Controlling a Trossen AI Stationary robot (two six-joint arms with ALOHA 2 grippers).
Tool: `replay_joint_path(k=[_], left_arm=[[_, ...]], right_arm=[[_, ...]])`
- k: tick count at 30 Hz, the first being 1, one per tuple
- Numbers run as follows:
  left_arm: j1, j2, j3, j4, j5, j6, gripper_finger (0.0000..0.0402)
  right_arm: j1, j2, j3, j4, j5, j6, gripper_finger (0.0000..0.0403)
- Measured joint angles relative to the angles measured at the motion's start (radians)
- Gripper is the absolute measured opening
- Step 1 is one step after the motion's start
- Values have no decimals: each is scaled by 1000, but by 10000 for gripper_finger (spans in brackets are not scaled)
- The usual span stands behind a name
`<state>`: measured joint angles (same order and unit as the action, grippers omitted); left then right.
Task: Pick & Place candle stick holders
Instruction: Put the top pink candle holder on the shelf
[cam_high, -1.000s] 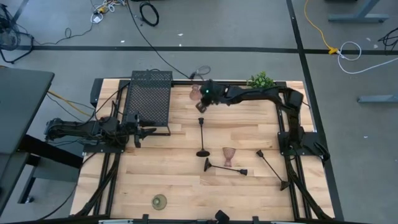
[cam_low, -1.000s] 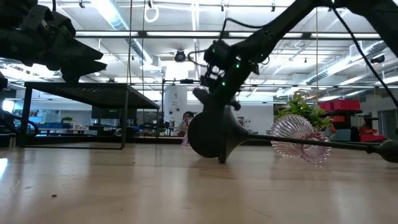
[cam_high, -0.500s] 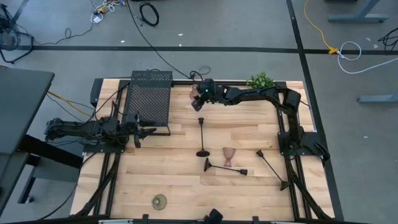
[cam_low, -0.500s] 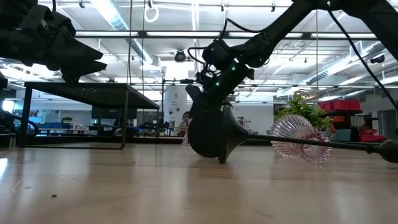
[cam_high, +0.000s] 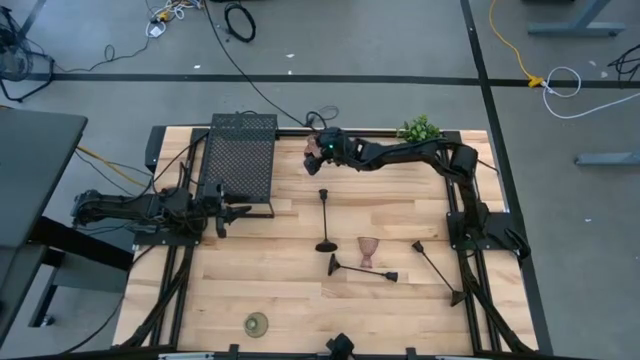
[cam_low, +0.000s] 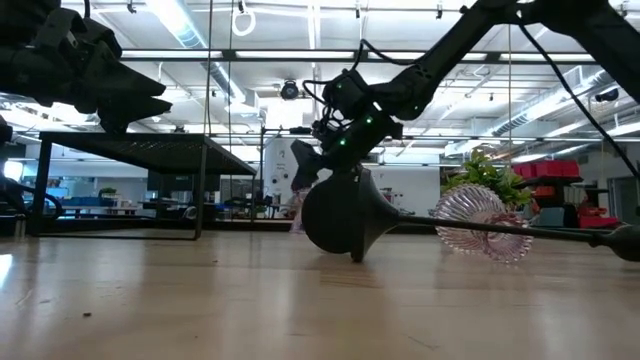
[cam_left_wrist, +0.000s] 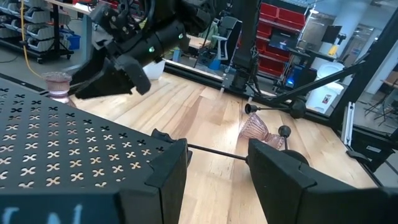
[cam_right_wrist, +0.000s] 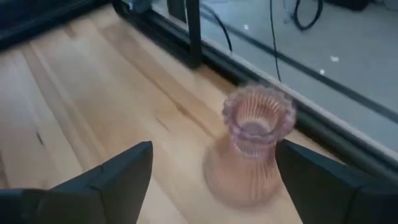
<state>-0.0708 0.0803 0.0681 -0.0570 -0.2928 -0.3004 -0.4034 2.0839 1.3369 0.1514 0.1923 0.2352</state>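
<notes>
A pinkish glass goblet stands upright on its foot near the table's far edge; it also shows in the high view. My right gripper is open, with the goblet just ahead of it, in line with the gap between its fingers and untouched; in the high view my right gripper is at the far middle. My left gripper is open and empty beside the black mesh box. Three black stems lie on the table. A second goblet is at mid-table, and an olive-gold holder is near the front.
A small green plant stands at the far edge, to the right of my right gripper. A black rail runs along the table's far edge just behind the goblet. The mesh box stands on legs at the far left.
My right gripper has gone toward the table's left and far edges and slightly up, closing in on the far goblet. Its fingers have opened wide. The goblet and the other holders have kept still.
</notes>
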Motion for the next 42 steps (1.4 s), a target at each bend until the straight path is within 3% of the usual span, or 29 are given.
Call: replay_joint_path(k=[22, 26, 31, 34, 38, 42], left_arm=[[0, 0, 0, 0, -14, 24, 172], [0, 0, 0, -1, -14, 24, 172], [0, 0, 0, 0, -14, 24, 172], [0, 0, 0, -1, -14, 24, 172], [0, 0, 0, -1, -6, 24, 172], [0, 0, 0, -1, 1, 23, 172]], right_arm=[[-27, 36, 16, 109, 42, 34, 323], [-32, 77, 89, 78, 10, 37, 323], [-28, 106, 221, -155, 43, -11, 323], [-28, 120, 239, -165, 50, -7, 321], [-28, 124, 235, -169, 68, 7, 289], [-28, 123, 236, -180, 58, 18, 213]])
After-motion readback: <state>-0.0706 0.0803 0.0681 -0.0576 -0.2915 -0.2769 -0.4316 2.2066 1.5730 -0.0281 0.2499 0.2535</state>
